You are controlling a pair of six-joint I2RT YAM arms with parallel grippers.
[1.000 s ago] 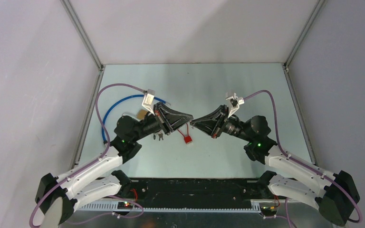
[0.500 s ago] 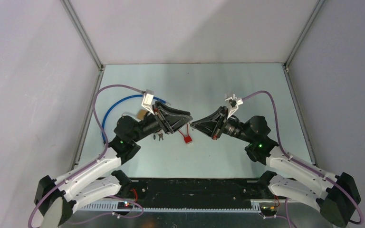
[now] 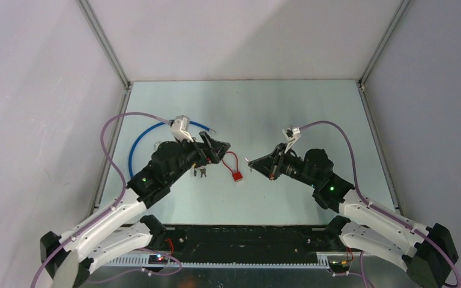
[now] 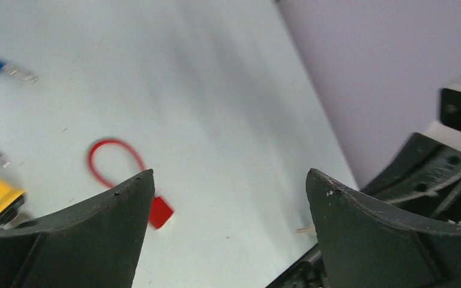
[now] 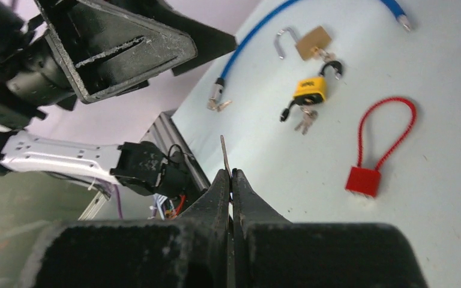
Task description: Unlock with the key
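A red cable lock (image 3: 238, 176) lies flat on the table between the two arms, its thin loop (image 3: 230, 159) pointing away from me. It also shows as the red lock (image 4: 159, 211) and the red lock (image 5: 362, 181) in the wrist views. My left gripper (image 3: 222, 150) hovers just left of the loop, open and empty, as the wide gap of the left gripper (image 4: 229, 174) shows. To the right of the lock, my right gripper (image 3: 251, 161) is shut on the key (image 5: 223, 153), whose thin blade sticks out past the tips of the right gripper (image 5: 229, 173).
A yellow padlock (image 5: 311, 89) with a bunch of keys (image 5: 303, 123) and an open brass padlock (image 5: 311, 43) lie left of the red lock, under my left arm. A blue cable (image 3: 138, 141) curves along the table's left side. Walls enclose the table.
My left gripper has opened, let go of the key and pulled back to the left. The red lock still lies free. My right gripper has drawn back slightly, still pinching the key.
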